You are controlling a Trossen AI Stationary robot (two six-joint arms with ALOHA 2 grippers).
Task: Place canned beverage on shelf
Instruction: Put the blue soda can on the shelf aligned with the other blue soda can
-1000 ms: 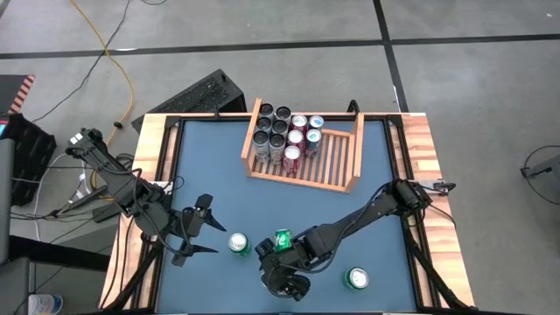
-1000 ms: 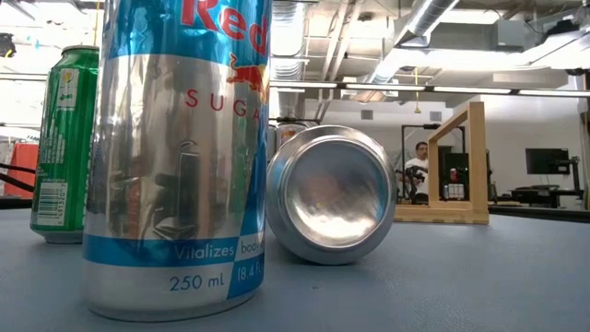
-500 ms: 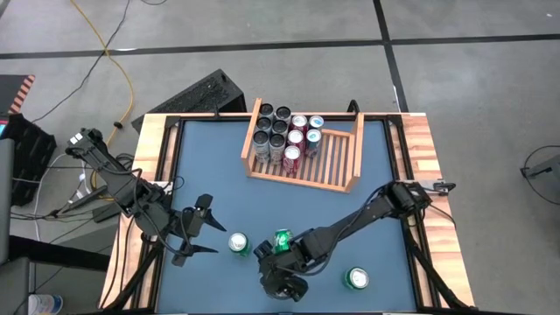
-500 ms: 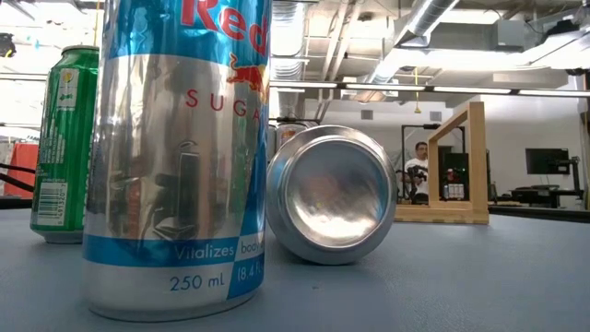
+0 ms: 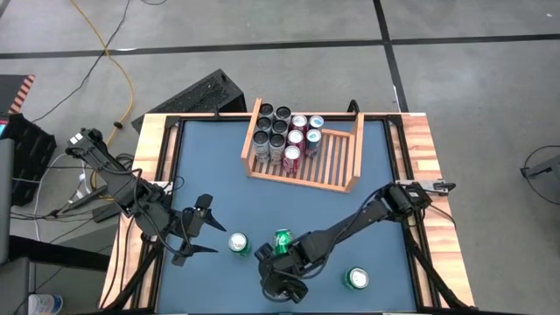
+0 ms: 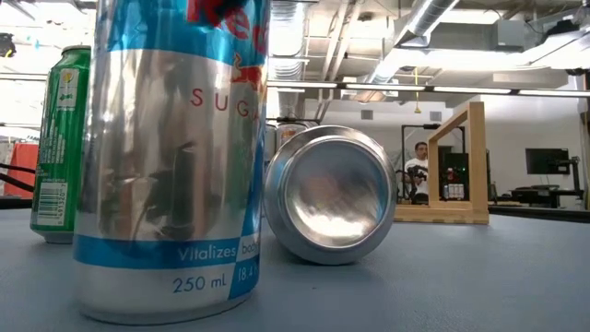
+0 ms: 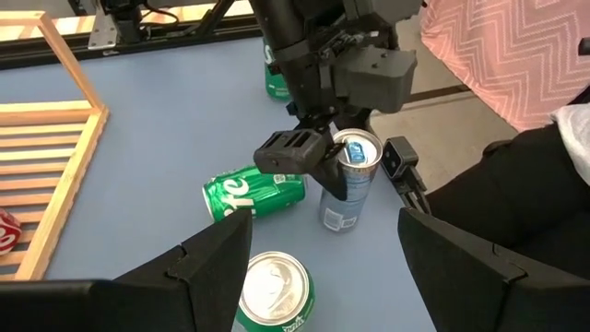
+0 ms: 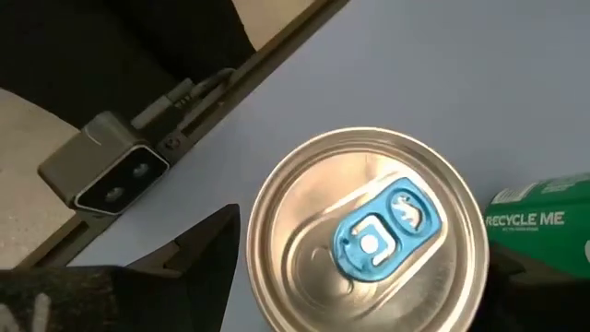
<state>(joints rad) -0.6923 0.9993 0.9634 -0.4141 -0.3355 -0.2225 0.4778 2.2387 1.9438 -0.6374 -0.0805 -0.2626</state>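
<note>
A slim silver-and-blue beverage can [image 7: 348, 189] stands upright near the table's near edge and fills the low view [image 6: 171, 166]. My right gripper [image 7: 355, 159] reaches down over it, open, one finger on each side of the can's top [image 8: 369, 231]. In the high view the arm hides the can. The wooden shelf [image 5: 337, 171] lies at the far middle, with several cans [image 5: 284, 136] standing in its left half. My left gripper [image 5: 212, 232] waits open at the near left, holding nothing. My right gripper comes slanting down from the table's right and far side, with its fingers astride the can's top. One finger [image 7: 300, 155] lies against the can's upper wall [image 7: 339, 183]. The other finger [image 7: 401, 159] seems just clear of it. The can rests with its base on the table.
A green can [image 5: 282, 239] lies on its side just behind the held-over can. Upright green cans stand at the near left [image 5: 238, 244] and the near right [image 5: 356, 278]. A person [image 7: 516, 65] sits close to the near edge, and another person [image 6: 421, 159] is far behind.
My right gripper has sunk a little over the silver-and-blue can. In the low view the can has shifted slightly toward the table's near edge and shows larger. It is still standing.
</note>
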